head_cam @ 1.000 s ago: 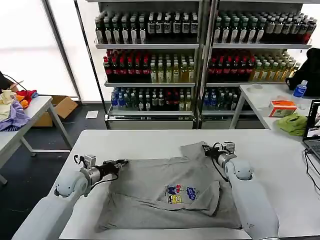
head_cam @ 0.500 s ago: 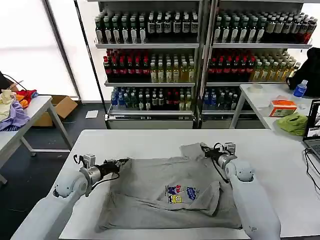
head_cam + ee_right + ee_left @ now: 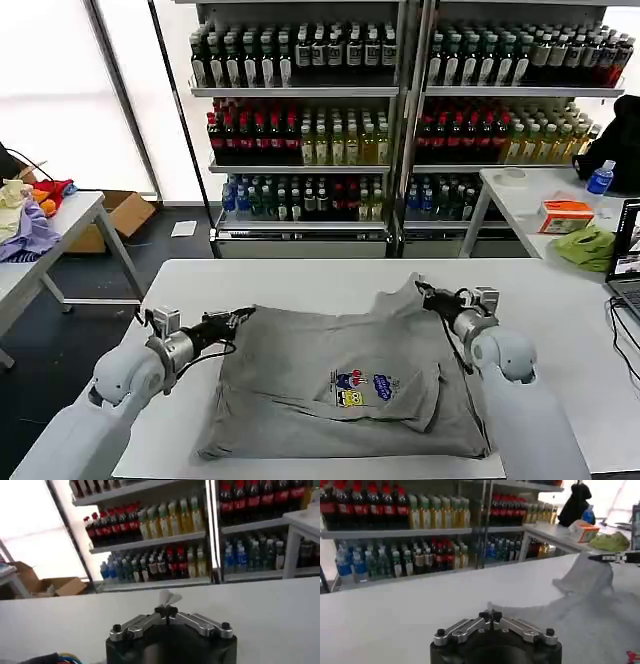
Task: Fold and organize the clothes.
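Note:
A light grey T-shirt [image 3: 330, 375] with a small multicoloured chest print [image 3: 362, 388] lies partly folded on the white table [image 3: 300, 280]. My left gripper [image 3: 240, 317] is shut on the shirt's far left corner. My right gripper [image 3: 420, 291] is shut on the far right corner, lifting it into a peak. In the left wrist view the gripper [image 3: 490, 616] pinches the cloth [image 3: 590, 610], and the right gripper [image 3: 594, 558] shows farther off. A small tuft of grey fabric [image 3: 169, 598] pokes out beyond the shut right gripper [image 3: 166, 612].
Drink shelves [image 3: 400, 110] stand behind the table. A side table at the right holds a lime-green cloth [image 3: 586, 246], an orange box [image 3: 565, 213] and a laptop [image 3: 628, 255]. Coloured fabrics [image 3: 30, 215] lie on a table at the left, beside a cardboard box [image 3: 118, 215].
Both grippers have moved up with the shirt's far corners still pinched. The shirt has stayed roughly in place, and its far edge is pulled tauter and raised.

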Motion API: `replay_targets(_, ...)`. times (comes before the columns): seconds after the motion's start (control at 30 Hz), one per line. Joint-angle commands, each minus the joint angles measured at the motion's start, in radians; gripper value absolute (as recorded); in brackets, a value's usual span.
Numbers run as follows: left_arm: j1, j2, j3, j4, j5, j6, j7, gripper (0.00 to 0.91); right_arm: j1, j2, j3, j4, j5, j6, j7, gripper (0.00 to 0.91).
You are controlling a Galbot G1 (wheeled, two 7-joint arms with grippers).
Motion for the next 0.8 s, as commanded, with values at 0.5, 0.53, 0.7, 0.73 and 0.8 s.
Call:
replay_targets(0.5,0.652,0.077,-0.283,-0.458,0.216,-0.006,-0.044,0.010,-0.715,-0.001,0.210,0.583,0.040,0.004,0.042,0.000)
replay_targets(0.53,0.673,0.075,-0.295,-0.466,0.216,-0.006,-0.041,0.010,-0.734,0.006,0.215,0.592,0.036,0.004,0.049,0.000)
replay_targets(0.7,0.749,0.064,-0.306,-0.473,0.261,-0.011,-0.016,0.010,-0.818,0.031,0.232,0.616,0.024,0.005,0.061,0.000)
replay_targets(0.73,0.753,0.057,-0.300,-0.464,0.280,-0.013,-0.017,0.222,-0.830,0.033,0.231,0.611,0.011,0.006,0.061,0.000)
replay_targets(0.8,0.759,0.048,-0.295,-0.459,0.304,-0.016,-0.017,0.907,-0.831,0.036,0.229,0.605,0.002,0.006,0.063,0.806)
